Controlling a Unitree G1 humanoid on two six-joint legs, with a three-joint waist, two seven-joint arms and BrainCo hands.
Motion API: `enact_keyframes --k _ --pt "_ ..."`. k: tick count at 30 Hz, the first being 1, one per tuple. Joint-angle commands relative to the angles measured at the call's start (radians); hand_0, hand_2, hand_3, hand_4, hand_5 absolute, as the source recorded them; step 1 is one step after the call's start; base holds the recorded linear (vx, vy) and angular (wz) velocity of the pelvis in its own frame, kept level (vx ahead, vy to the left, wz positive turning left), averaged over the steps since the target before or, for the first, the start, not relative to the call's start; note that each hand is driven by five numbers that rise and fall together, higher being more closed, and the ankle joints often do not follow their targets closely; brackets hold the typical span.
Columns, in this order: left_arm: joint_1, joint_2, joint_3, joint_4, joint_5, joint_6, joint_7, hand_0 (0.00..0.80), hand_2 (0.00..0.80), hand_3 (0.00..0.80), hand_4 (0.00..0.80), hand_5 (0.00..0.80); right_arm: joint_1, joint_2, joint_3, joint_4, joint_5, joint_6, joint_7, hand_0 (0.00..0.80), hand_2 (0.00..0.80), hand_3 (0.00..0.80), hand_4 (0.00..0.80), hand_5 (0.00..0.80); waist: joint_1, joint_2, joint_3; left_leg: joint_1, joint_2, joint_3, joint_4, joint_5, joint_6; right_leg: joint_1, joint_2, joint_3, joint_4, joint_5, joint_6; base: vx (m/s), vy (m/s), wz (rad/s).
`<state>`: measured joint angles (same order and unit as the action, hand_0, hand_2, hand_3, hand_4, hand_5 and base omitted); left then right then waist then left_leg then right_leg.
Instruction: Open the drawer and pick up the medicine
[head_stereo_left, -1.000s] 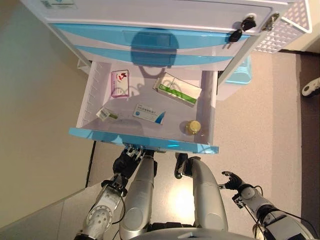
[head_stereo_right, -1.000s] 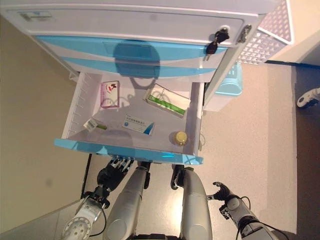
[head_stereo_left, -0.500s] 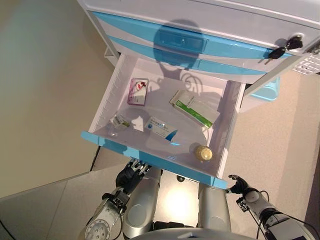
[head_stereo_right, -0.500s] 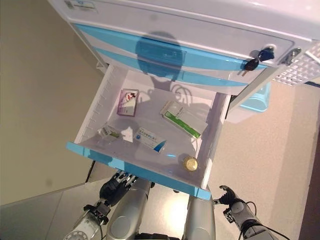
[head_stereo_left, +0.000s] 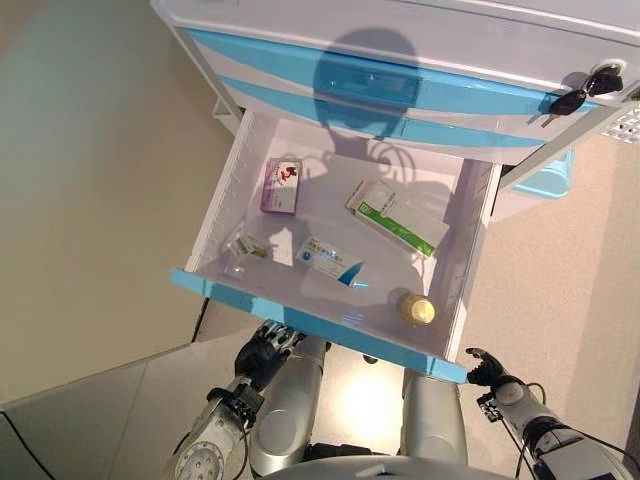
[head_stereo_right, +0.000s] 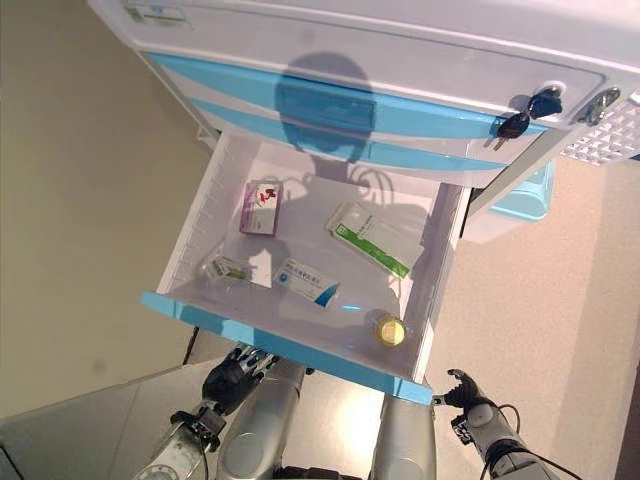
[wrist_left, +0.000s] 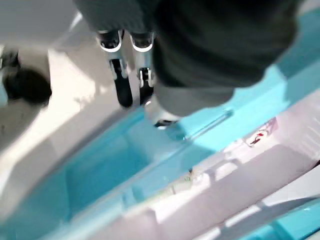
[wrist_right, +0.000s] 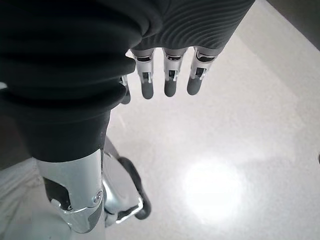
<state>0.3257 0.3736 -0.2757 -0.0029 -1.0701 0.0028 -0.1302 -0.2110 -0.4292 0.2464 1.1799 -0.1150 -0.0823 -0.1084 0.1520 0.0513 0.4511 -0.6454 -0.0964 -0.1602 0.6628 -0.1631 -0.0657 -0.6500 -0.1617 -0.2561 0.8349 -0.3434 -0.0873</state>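
The drawer (head_stereo_left: 300, 318), white inside with a light blue front, stands pulled out of the cabinet. In it lie a pink box (head_stereo_left: 281, 186), a green and white box (head_stereo_left: 397, 217), a blue and white box (head_stereo_left: 331, 260), a small green and white pack (head_stereo_left: 243, 247) and a yellow-capped bottle (head_stereo_left: 417, 309). My left hand (head_stereo_left: 262, 354) is just under the drawer front, open, its fingers (wrist_left: 122, 90) beside the blue front (wrist_left: 100, 170). My right hand (head_stereo_left: 487, 368) hangs open by the drawer's front right corner, holding nothing; its fingers (wrist_right: 167, 80) are over bare floor.
Above the open drawer the cabinet has two shut blue drawer fronts (head_stereo_left: 400, 95) and keys (head_stereo_left: 585, 90) in a lock at its right. A light blue bin (head_stereo_left: 548, 175) stands beside the cabinet on the right. A beige wall runs along the left.
The camera has shifted, so the whole cabinet sits differently in view. The boxes and bottle lie as before. My right hand now shows closer to the drawer's front right corner.
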Motion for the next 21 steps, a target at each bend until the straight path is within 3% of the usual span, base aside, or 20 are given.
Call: enact_keyframes --k 1,13,21 --pt "0.098 0.109 0.249 0.044 0.101 -0.134 0.114 0.0 0.0 0.0 0.0 0.0 0.024 -0.054 0.018 0.003 0.051 0.003 -0.019 0.0 0.0 0.0 0.0 0.0 -0.024 -0.006 -0.047 -0.032 -0.063 0.087 0.012 -0.006 0.151 -0.011 -0.027 0.152 -0.035 0.148 0.132 0.019 0.051 -0.13" --pt "0.089 0.009 0.242 0.293 0.264 -0.082 0.171 0.0 0.0 0.0 0.0 0.0 0.027 -0.06 0.026 -0.033 0.06 0.012 -0.019 0.0 0.0 0.0 0.0 0.0 -0.051 -0.019 -0.054 -0.026 -0.05 0.124 0.023 -0.031 0.169 -0.024 -0.019 0.181 -0.031 0.155 0.134 0.024 0.045 -0.12" --pt "-0.065 -0.026 0.259 0.625 0.511 -0.085 0.208 0.0 0.0 0.0 0.0 0.0 0.021 -0.051 0.023 -0.045 0.091 -0.001 -0.026 0.0 0.0 0.0 0.0 0.0 -0.065 -0.035 -0.059 0.015 -0.035 0.133 -0.062 0.003 0.163 0.007 -0.003 0.183 -0.113 0.19 0.141 0.01 0.002 -0.08"
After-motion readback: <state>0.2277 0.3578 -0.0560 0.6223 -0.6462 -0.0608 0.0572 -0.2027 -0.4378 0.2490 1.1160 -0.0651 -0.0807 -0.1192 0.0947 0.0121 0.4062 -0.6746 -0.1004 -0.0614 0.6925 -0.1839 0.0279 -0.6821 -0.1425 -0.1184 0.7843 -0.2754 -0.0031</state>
